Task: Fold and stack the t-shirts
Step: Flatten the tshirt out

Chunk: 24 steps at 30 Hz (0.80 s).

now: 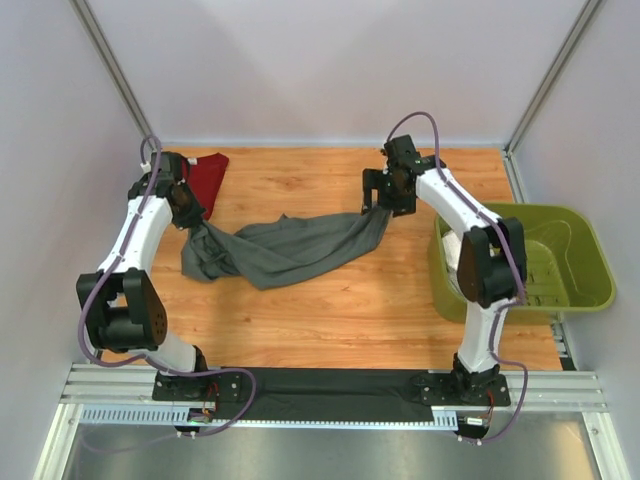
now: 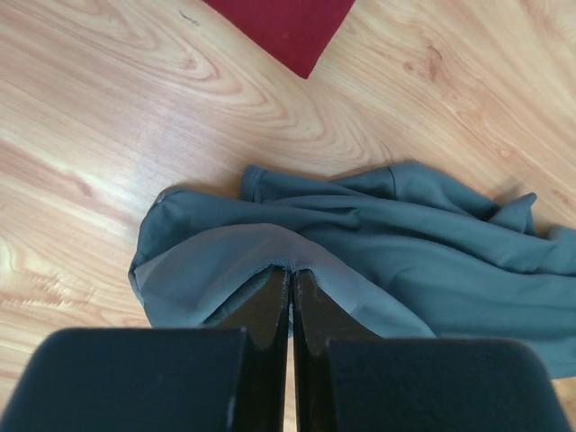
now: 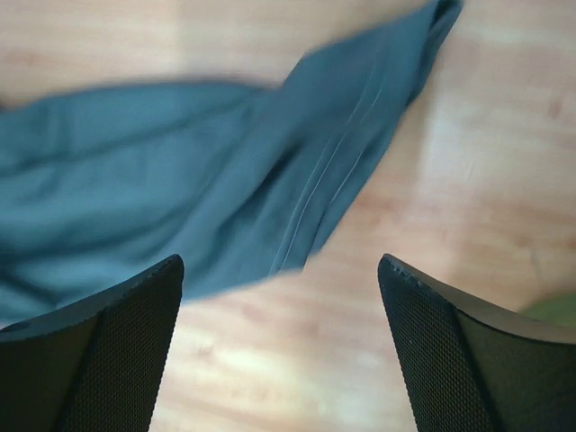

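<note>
grey t-shirt: bunched and unfolded on the table, drawn out in a long strip to the left of the basket.
long axis: it runs away from the basket, slanting toward the near edge as it goes.
left gripper: jaws are pressed together and a fold of grey cloth is pinched at the tips, at the shirt end farthest from the basket.
right gripper: jaws are spread wide and nothing is held. The hemmed end nearest the basket is seen just below and ahead of the pincer (wrist view blurred).
red t-shirt: laid beyond the grey one, farthest from the basket, apart from the grey cloth.
key relation: the basket-side end is nearer the right arm, so a fresh pinch there is judged to be needed before the shirt can be spread flat.
risk: a hem gripped off-corner may leave the cloth twisted.
</note>
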### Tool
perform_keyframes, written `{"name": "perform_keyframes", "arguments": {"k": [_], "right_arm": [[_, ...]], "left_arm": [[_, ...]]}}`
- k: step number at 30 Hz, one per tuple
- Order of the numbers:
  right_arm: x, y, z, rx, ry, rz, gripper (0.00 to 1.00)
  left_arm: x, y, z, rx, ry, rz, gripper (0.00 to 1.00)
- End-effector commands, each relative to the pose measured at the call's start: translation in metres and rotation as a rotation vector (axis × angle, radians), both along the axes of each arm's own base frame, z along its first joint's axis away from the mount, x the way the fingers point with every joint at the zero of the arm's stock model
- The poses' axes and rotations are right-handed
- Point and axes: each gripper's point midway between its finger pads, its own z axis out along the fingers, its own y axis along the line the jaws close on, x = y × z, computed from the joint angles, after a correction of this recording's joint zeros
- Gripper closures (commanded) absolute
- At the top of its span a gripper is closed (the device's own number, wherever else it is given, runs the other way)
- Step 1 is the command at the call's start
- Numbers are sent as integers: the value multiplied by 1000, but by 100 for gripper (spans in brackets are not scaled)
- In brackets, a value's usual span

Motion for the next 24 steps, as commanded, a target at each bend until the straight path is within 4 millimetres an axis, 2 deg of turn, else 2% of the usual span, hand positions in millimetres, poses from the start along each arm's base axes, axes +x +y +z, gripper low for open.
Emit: {"name": "perform_keyframes", "arguments": {"k": [1, 2, 3, 4, 5, 8, 9, 12, 16, 19, 24], "right_arm": [[-42, 39, 51, 101, -82, 97, 9], [-68, 52, 42, 97, -49, 138, 9], [-79, 59, 37, 93, -37, 156, 9], [-96, 75, 32, 100, -24, 187, 9], [-111, 78, 21, 93, 1, 205, 10], [-132, 99, 1, 108, 29, 266, 15], [-137, 100, -8, 96, 43, 277, 17], [-138, 104, -28, 61, 58, 298, 21], [-119, 105, -53, 10, 43, 242, 29], [-101, 107, -57, -6, 10, 176, 30], [-90, 117, -69, 21, 5, 132, 31]], "left_arm": [[-2, 6, 27, -2, -98, 76, 100], [-6, 6, 32, -2, -115, 81, 100], [-10, 6, 29, -2, -111, 83, 100], [-13, 6, 30, -2, -116, 80, 100], [-15, 5, 34, -2, -127, 77, 100], [-22, 4, 32, -3, -119, 72, 100], [-24, 4, 31, -3, -118, 74, 100], [-29, 1, 28, -13, -112, 66, 100], [-37, 1, 30, -12, -125, 62, 100], [-42, 1, 29, -6, -118, 62, 100], [-46, 4, 36, 14, -135, 62, 100]]}}
